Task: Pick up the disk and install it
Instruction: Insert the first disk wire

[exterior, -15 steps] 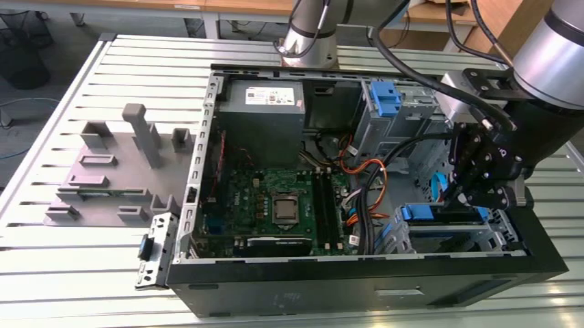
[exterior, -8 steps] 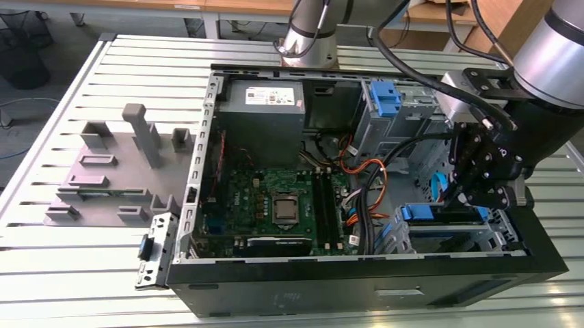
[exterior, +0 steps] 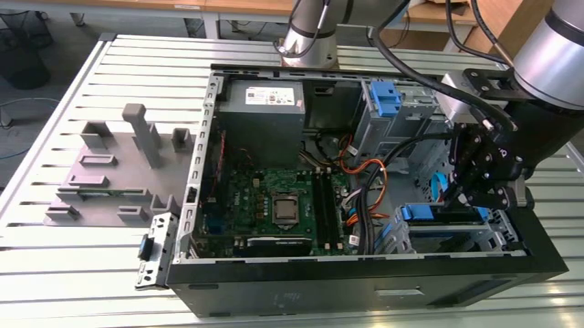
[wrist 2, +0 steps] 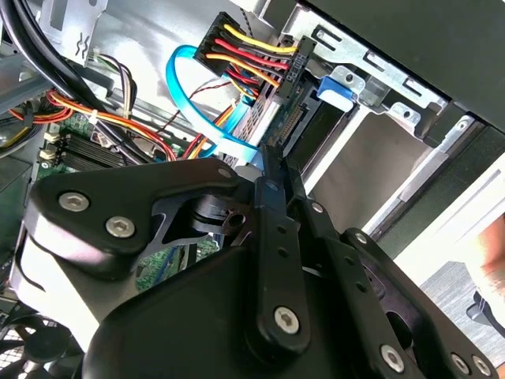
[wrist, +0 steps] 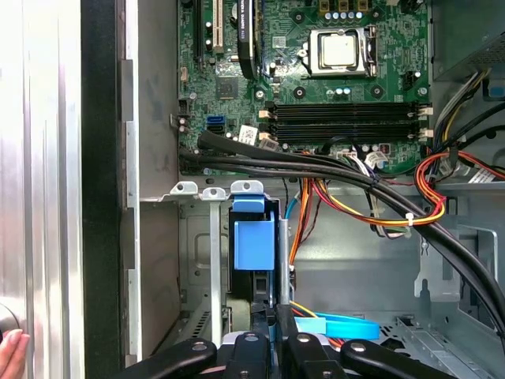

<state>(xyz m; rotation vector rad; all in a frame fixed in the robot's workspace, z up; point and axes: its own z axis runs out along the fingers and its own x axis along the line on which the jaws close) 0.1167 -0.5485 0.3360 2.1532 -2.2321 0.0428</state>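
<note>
- The disk (wrist: 254, 245), blue carrier showing, sits on edge in the drive cage (wrist: 207, 260) at a corner of the open computer case (exterior: 365, 270).
- The gripper (wrist: 272, 328) sits just beside the disk's end, fingers drawn close together; contact cannot be told.
- Motherboard (exterior: 278, 205) and grey power supply (exterior: 264, 102) also occupy the case.

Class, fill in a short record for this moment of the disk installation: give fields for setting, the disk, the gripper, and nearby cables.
setting: open computer case on a slatted metal table
disk: blue-framed disk standing in the drive bay near the case's front corner
gripper: gripper at the disk's edge, fingers close together
cables: light blue flat cable and coloured power wires beside the bay
motherboard: motherboard exposed
</note>
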